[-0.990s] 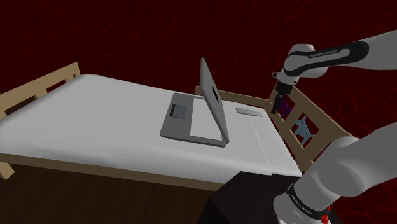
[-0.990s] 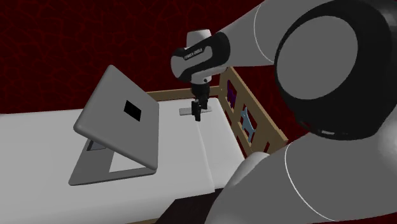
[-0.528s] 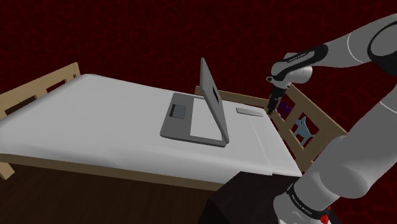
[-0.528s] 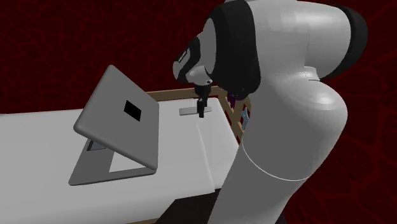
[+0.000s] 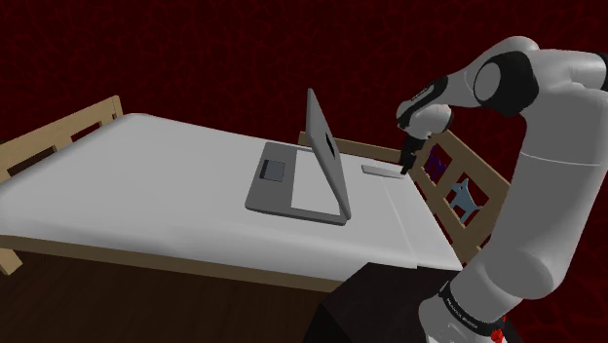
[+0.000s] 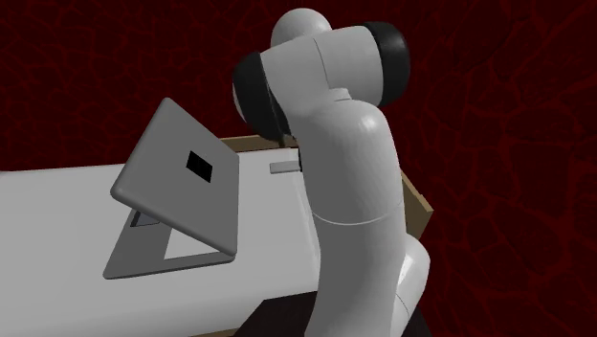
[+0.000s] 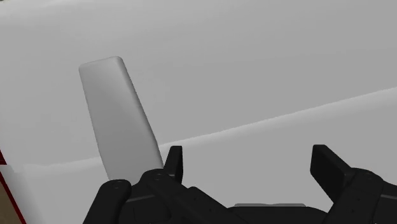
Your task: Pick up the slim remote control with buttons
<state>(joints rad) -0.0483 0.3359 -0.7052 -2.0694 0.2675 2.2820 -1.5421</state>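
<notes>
The white bed and open grey laptop are shared by both downward-looking exterior views; the wrist view is set close above the bed.

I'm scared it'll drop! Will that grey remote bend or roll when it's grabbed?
Probably stiff: the remote looks like a flat, straight slab. Unlikely to roll, lying flat on the bed. Its slimness may make gripping fiddly.

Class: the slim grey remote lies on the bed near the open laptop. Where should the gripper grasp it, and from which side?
Grasp the remote across its narrow width, about mid-length, coming from straight above: it lies flat on the mattress, so only its long edges offer faces. The open gripper stands beside it, so shift over first.
</notes>
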